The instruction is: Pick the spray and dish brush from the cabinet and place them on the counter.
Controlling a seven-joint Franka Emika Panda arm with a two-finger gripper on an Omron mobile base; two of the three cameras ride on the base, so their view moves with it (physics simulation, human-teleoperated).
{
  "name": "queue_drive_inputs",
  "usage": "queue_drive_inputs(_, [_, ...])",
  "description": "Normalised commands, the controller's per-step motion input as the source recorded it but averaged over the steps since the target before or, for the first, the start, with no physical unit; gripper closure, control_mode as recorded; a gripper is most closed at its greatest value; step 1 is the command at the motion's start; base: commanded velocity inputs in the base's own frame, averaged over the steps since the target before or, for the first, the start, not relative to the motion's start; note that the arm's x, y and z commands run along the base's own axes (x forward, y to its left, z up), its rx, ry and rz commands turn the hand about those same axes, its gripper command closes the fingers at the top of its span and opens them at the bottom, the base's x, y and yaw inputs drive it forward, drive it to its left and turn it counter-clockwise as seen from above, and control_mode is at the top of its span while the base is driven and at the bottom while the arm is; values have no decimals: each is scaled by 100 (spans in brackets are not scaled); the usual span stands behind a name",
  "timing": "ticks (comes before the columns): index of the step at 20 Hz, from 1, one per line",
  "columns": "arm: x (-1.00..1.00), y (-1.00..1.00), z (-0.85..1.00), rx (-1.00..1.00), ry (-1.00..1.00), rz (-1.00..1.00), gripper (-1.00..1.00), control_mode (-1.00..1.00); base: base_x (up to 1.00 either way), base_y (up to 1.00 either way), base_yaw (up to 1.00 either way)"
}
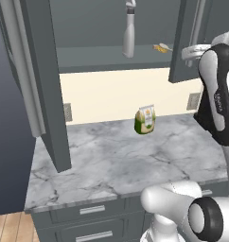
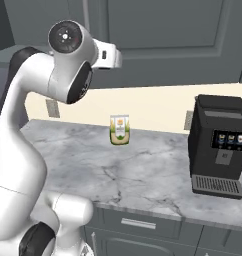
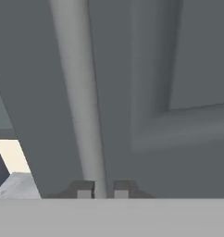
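Upper middle of the left base view: spray (image 1: 129, 35) upright on the cabinet (image 1: 111, 56) shelf, dish brush (image 1: 162, 47) lying to its right. Counter (image 1: 111, 160) holds a pouch (image 1: 145, 119). Gripper (image 3: 102, 190) pinched shut on the door handle (image 3: 81, 92). Judged step: door opening; next, release and reach for the spray.

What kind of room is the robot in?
It looks like a kitchen, though a computer-drawn one. There's a marble counter with drawers under it, a dark grey wall cabinet with its doors open, and a black coffee machine standing on the counter.
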Motion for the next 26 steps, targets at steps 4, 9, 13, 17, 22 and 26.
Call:
queue_drive_inputs(4, [-60, -56, -46, 6, 7, 9, 100, -100, 0, 0, 0])
queue_drive_inputs(9, [-41, -57, -8, 7, 1, 8, 100, -100, 0, 0, 0])
queue_drive_inputs(13, [-5, 7, -5, 1, 2, 2, 100, -100, 0, 0, 0])
queue_drive_inputs(17, [-12, 6, 0, 0, -1, 0, 100, -100, 0, 0, 0])
queue_drive_inputs(22, [-13, 19, 1, -3, -1, 0, -100, -100, 0, 0, 0])
queue_drive_inputs(26, [-34, 58, 20, -17, -6, -5, -100, -100, 0, 0, 0])
